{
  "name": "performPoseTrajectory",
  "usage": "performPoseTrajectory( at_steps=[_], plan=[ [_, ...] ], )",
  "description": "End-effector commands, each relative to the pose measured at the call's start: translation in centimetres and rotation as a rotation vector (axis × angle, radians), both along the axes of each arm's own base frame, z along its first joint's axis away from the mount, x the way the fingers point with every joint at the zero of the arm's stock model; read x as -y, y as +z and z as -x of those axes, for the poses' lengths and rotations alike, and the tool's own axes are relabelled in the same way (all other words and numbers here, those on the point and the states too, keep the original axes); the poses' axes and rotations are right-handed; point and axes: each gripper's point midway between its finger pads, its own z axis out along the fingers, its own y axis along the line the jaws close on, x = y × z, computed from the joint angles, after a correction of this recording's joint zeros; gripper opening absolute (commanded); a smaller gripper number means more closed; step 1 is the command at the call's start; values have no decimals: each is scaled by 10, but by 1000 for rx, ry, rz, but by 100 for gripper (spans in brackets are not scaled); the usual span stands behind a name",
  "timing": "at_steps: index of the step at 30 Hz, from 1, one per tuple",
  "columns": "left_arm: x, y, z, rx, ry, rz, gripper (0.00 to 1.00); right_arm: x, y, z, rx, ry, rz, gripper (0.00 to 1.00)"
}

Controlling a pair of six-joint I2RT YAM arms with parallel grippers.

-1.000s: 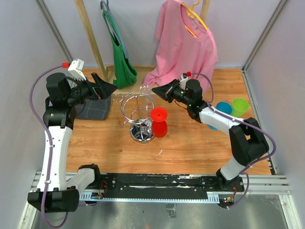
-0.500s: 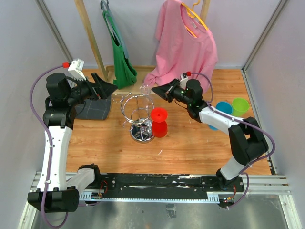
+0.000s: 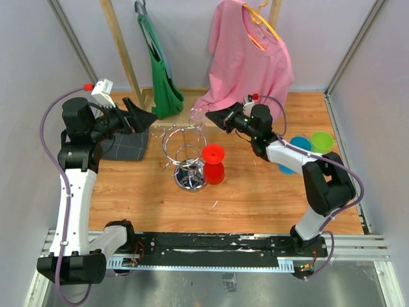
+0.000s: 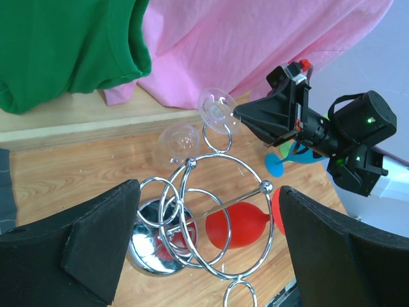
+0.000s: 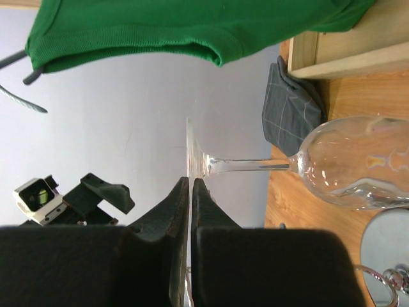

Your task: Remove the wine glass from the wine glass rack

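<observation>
Pressed tight together, the jaws of the right gripper pinch the thin round foot of the wine glass. The glass hangs upside down in the air, bowl pointing down to the table. The left gripper holds nothing, and its jaws are spread wide close to the wine glass rack. Since a second ago the right gripper has moved a little, up in the view from above, and the glass has gone with it. The glass now hangs just past the rack's far top rings. It is hard to tell if the stem is fully out of the wire ring. The job looks nearly done and likely needs only a bit more pulling away.
</observation>
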Motion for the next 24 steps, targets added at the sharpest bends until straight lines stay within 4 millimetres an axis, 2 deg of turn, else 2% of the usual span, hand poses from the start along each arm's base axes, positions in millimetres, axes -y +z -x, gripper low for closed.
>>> performPoseTrajectory(
  at_steps=[1,13,20,24],
  plan=[
    [1,12,-2,38,-18,4,95,6,46,-14,116,-26,-86,1],
    [3,9,-8,26,-28,19,94,26,65,-24,159,-70,-115,1],
    [4,10,-12,25,-36,29,94,47,74,-28,183,-108,-97,1],
    [7,12,-13,23,-52,47,94,60,86,-28,207,-128,-101,1]
  ],
)
